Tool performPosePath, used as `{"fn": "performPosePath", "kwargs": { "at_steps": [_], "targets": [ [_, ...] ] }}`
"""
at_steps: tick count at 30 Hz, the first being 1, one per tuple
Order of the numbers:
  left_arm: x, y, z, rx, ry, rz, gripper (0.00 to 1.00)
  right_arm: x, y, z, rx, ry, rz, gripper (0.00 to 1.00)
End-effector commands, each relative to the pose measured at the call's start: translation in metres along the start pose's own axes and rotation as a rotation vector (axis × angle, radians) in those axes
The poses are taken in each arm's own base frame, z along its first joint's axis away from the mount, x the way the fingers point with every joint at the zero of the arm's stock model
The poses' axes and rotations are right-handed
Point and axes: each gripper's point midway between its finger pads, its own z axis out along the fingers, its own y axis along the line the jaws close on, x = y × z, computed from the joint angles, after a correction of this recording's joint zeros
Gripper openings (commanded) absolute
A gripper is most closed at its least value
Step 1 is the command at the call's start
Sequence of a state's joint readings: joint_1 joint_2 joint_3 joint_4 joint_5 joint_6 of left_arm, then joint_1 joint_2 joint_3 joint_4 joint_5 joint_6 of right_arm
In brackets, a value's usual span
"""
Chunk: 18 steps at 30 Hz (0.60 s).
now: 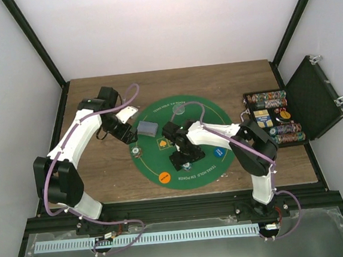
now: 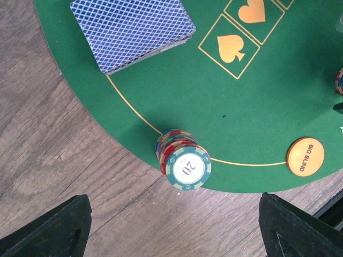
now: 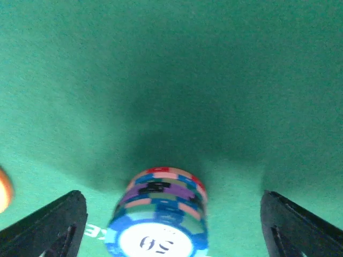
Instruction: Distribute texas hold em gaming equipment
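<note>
The right gripper (image 3: 172, 196) hangs low over the green mat (image 1: 202, 121), over its near half, with its fingers (image 3: 53, 227) spread wide; between them, touching neither, a blue-topped chip stack (image 3: 158, 214) marked 50 stands upright on the mat. The chip case (image 1: 314, 95) lies open off the mat's right side; this looks to me like a stack about to be gripped. For the pick-up, the sound move is a straight approach, both fingers held equally clear of the stack until they close; any sideways drift or wrist roll would clip the column, and loose chips shear and scatter easily. The stack sits slightly left of centre in the wrist view, so the left-hand finger has less margin; I would watch that side.

The left gripper (image 2: 172, 199) is also open and holds nothing; it hovers over the bare worktop (image 1: 106, 176) just off the mat's left rim, where a green-topped chip stack (image 2: 184, 160) marked 20 stands on the rim's edge. The card deck (image 2: 131, 32) lies face down farther in on the mat's left part; the orange disc (image 2: 305, 156) rests at the mat's near-left rim.
</note>
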State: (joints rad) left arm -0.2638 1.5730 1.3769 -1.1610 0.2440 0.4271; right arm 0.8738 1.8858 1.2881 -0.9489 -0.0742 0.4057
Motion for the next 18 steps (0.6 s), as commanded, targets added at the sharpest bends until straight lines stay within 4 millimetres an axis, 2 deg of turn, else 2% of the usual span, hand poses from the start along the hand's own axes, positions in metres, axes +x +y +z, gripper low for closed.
{"fn": "performPosePath", "kwargs": {
  "at_steps": [1,5,10,15,18],
  "targets": [
    [0.001,-0.002,-0.004,-0.005,-0.018,0.008,0.87,0.01,-0.015,0.004,0.092,0.026,0.014,0.83],
    [-0.001,-0.002,-0.005,-0.006,-0.02,0.008,0.87,0.019,-0.012,0.012,0.113,0.056,-0.007,0.76],
    [-0.002,-0.002,-0.005,-0.005,-0.023,0.012,0.87,0.031,-0.02,0.017,0.185,0.096,-0.029,0.71],
    [-0.003,-0.002,-0.006,-0.008,-0.026,0.011,0.87,0.025,-0.015,0.018,0.176,0.071,-0.046,0.61],
    [-0.002,-0.002,-0.007,-0.009,-0.028,0.013,0.86,0.02,-0.012,0.023,0.167,0.065,-0.059,0.58]
  ]
}}
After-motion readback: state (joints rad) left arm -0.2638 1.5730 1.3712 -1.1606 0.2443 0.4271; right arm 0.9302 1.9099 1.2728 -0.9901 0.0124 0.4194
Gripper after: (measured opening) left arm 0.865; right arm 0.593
